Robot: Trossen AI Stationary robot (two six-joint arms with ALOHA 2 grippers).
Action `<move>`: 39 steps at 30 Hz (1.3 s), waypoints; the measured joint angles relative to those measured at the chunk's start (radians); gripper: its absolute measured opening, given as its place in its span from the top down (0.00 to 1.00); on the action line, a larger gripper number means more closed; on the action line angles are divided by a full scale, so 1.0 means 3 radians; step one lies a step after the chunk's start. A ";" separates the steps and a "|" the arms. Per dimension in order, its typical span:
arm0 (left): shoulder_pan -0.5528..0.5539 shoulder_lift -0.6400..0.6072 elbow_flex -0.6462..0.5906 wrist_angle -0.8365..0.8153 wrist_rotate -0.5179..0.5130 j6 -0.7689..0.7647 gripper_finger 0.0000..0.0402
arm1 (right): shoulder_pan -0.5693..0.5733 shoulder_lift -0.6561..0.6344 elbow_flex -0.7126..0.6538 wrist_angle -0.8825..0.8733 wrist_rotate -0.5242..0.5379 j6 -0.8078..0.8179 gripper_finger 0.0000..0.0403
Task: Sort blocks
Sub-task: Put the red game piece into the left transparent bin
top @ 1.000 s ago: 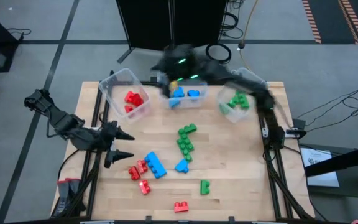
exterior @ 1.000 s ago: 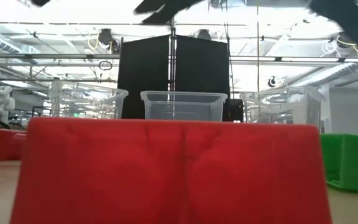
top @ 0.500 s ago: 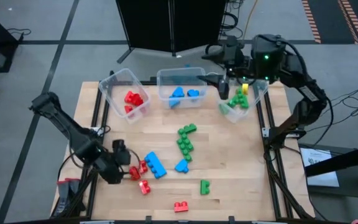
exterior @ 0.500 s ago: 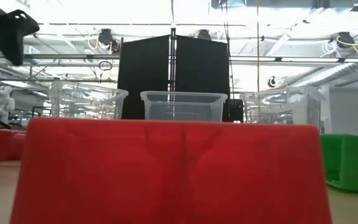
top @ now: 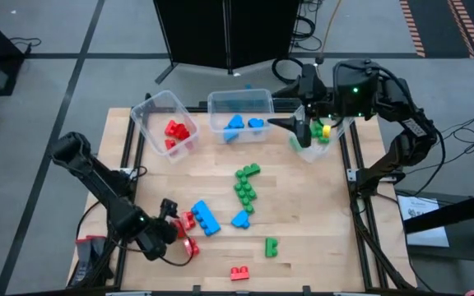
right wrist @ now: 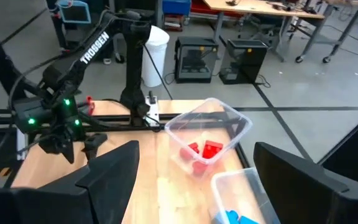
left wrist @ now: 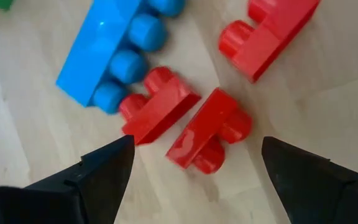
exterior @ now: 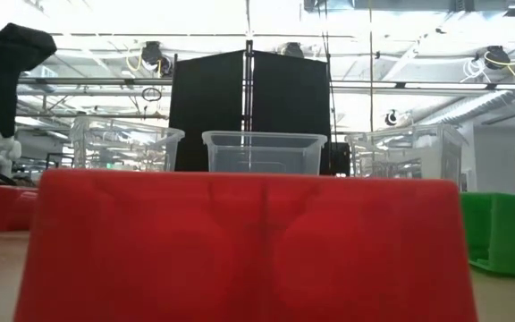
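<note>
The left claw [left wrist: 191, 168] hangs open directly above a pair of red blocks [left wrist: 185, 121], which lie on the counter [top: 303, 214] just beside a long blue block [top: 205, 218]. The right claw [top: 290, 125] is open and empty, positioned above the far bins, well apart from that blue block. Remaining blocks lie loose near it or inside the bins [top: 163, 111].

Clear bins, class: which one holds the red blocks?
The bin at the row's left end, angled, holding red blocks; the middle bin has blue, the right bin green.
</note>
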State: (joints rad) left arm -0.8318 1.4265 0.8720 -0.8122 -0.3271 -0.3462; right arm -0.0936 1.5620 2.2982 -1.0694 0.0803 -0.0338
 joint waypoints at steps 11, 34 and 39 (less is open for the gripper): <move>-0.0001 0.0420 -0.0057 0.0236 0.0016 0.0161 0.13 | 0.0079 0.0023 0.0000 0.0000 -0.0009 -0.0006 0.23; 0.0257 0.0409 -0.0473 0.0822 0.0491 0.0395 0.51 | 0.0131 0.0023 0.0000 -0.0049 -0.0024 0.0161 0.28; 0.0289 0.0409 -0.0473 0.0804 0.0491 0.0305 0.62 | 0.0196 0.0023 0.0000 -0.0050 -0.0023 0.0175 0.35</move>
State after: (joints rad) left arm -0.7451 1.5491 0.7300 -0.5711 -0.1799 -0.2547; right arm -0.0349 1.5688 2.2982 -1.0843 0.0732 0.0189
